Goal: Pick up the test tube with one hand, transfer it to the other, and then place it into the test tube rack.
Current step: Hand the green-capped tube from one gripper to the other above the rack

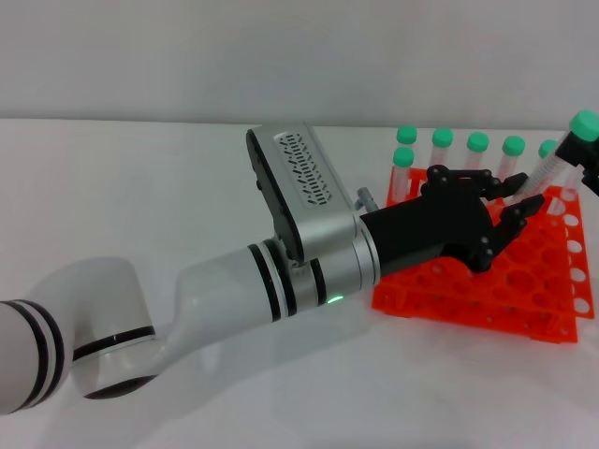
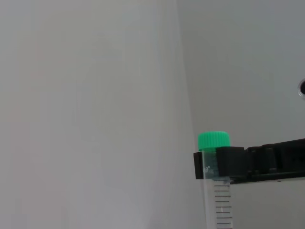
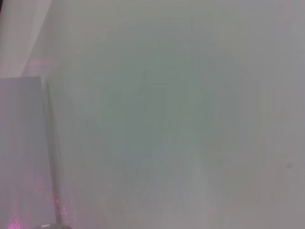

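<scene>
The rack (image 1: 524, 281) sits on the worktop (image 1: 140, 187) toward its far right edge. One rack, five capped tubes (image 1: 442, 154) standing along its back row. The left gripper (image 1: 501, 201) reaches over it, fingers closed on the tube. The right gripper (image 1: 591, 168), at the right edge, is closing just under the cap of the tube (image 1: 552, 168), held tilted above the rack. It looks light, stiff and slick; best gripped mid-barrel.

Test tube (image 1: 554, 161): clear, green cap, tilted, cap up-right, held by left gripper near its lower end, over the rack's right end. Test tube rack (image 1: 524, 281): orange-red, 2-tier, on tabletop, 5 capped tubes upright along the back row.
</scene>
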You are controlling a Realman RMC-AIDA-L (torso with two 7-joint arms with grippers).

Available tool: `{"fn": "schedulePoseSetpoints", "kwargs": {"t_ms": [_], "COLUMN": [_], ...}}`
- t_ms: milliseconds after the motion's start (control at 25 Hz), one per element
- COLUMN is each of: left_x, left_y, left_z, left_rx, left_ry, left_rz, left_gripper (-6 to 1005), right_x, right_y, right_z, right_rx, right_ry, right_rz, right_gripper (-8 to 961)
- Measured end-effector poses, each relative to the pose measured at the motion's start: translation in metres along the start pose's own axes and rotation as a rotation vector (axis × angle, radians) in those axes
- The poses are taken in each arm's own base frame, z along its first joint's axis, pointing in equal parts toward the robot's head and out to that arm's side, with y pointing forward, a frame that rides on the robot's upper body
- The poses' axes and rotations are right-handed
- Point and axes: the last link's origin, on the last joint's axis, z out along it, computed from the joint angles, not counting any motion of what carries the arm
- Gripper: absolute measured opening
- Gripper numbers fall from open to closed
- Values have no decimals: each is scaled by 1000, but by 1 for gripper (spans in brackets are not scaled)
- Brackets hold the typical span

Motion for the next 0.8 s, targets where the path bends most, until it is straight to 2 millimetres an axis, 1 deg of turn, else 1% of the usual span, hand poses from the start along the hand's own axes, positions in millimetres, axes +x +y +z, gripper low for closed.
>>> {"fn": "schedulePoseSetpoints", "kwargs": {"t_ms": [40, 120, 320, 520, 640, 800], "left_x": [0, 0, 0, 0, -1, -4], "left_y": [0, 0, -1, 0, 3, 13], "left_z": [0, 0, -1, 0, 1, 0], "left_rx": [0, 1, 2, -1, 0, 2], "left_ry": [0, 0, 0, -5, -8, 1], "left_rz": [0, -1, 1, 11, 30, 66], "left_gripper": [192, 192, 192, 191, 191, 192], "right_x": [0, -1, 0, 1, 1, 1], "right_y": [0, 0, 0, 0, 1, 1], "right_z": [0, 1, 2, 1, 1, 1], "right_rx": [0, -2, -4, -1, -1, -4], "right_ry": [0, 0, 1, 1, 1, 0], "right_rz": [-3, -6, -5, -3, -2, -2], "right_gripper": [455, 225, 198, 197, 197, 197]}}
